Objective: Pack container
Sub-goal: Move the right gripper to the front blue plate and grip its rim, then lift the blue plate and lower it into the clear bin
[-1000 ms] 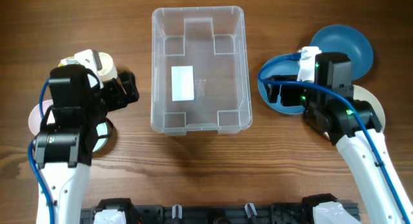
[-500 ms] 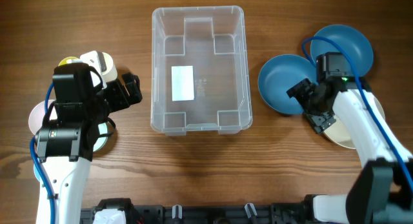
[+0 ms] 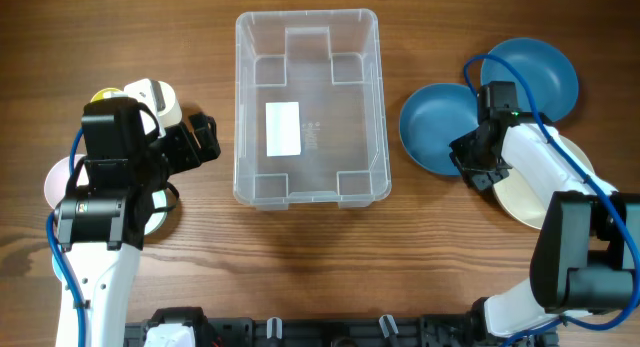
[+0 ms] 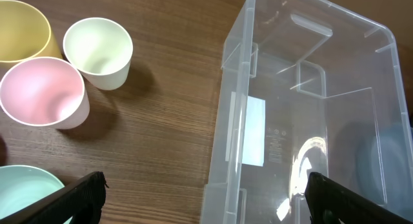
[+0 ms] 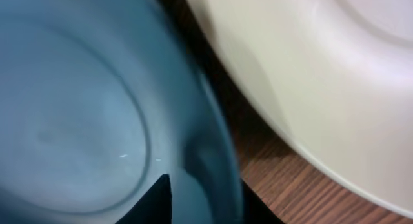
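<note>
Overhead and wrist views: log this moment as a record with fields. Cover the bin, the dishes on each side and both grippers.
bin: clear, centre, empty, white label
left of bin: yellow cup, white cup, pink cup, mint bowl
right of bin: near blue bowl, far blue bowl, cream plate
left gripper: open, empty, left of bin
right gripper: at near blue bowl's rim, one fingertip inside; grip unclear
</note>
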`<control>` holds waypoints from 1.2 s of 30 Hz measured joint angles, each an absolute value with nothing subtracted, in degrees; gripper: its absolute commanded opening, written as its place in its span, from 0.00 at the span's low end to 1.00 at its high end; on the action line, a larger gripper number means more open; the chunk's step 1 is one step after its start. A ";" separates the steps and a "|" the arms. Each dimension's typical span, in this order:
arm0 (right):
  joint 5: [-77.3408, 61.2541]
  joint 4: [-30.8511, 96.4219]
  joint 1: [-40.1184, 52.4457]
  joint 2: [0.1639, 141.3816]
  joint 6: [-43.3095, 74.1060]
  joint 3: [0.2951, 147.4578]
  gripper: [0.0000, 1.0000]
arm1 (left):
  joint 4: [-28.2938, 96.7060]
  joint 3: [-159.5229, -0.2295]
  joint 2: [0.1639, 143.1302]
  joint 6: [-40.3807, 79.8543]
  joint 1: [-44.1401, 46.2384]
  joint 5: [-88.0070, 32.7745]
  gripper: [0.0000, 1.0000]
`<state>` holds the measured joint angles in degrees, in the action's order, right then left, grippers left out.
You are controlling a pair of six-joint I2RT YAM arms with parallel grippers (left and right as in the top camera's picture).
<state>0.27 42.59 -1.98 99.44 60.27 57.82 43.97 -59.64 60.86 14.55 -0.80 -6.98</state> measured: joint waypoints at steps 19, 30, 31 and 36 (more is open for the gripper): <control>-1.96 41.91 -2.00 99.44 60.20 57.98 0.04 | 43.97 -59.64 60.86 14.55 -0.80 -6.98 1.00; -2.35 43.05 -1.98 96.47 57.10 63.05 0.04 | 43.97 -59.64 60.86 14.55 -0.80 -6.98 1.00; -2.33 44.10 -1.98 95.88 56.75 64.55 0.04 | 43.97 -59.64 60.86 14.55 -0.80 -6.98 1.00; 0.67 50.22 -1.98 93.56 54.65 73.08 0.04 | 43.97 -59.64 60.86 14.55 -0.80 -6.98 1.00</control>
<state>0.67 50.22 -1.98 93.56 54.65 73.08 43.97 -59.64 60.86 14.55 -0.80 -6.98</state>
